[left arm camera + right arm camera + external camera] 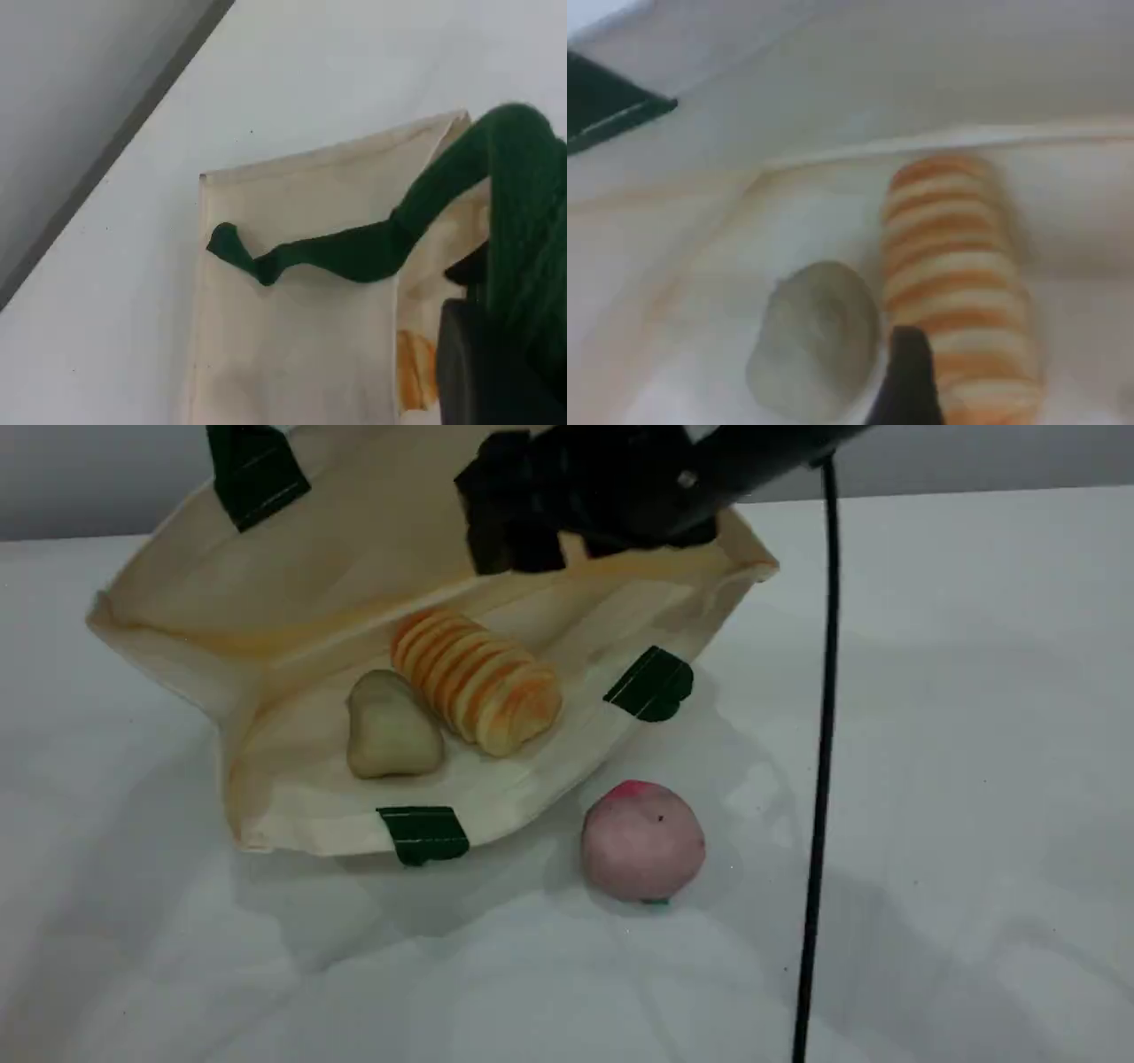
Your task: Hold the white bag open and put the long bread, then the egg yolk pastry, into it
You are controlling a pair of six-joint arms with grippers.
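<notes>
The white bag point(292, 602) lies on the table with its mouth held wide, its upper side lifted. Inside it the long bread point(478, 682) rests beside the egg yolk pastry point(390, 731), the two touching. My right gripper point(514, 549) hovers above the bag's mouth, open, with nothing between its fingers. In the right wrist view its fingertip point(908, 381) hangs over the gap between bread point(957, 283) and pastry point(815, 341). My left gripper point(483, 372) is shut on the bag's green strap handle point(354, 252) and stays out of the scene view.
A pink ball with a red top point(642, 841) sits on the table just outside the bag's front right edge. A black cable point(819, 779) hangs down on the right. The white table point(974, 735) runs on to the right and front.
</notes>
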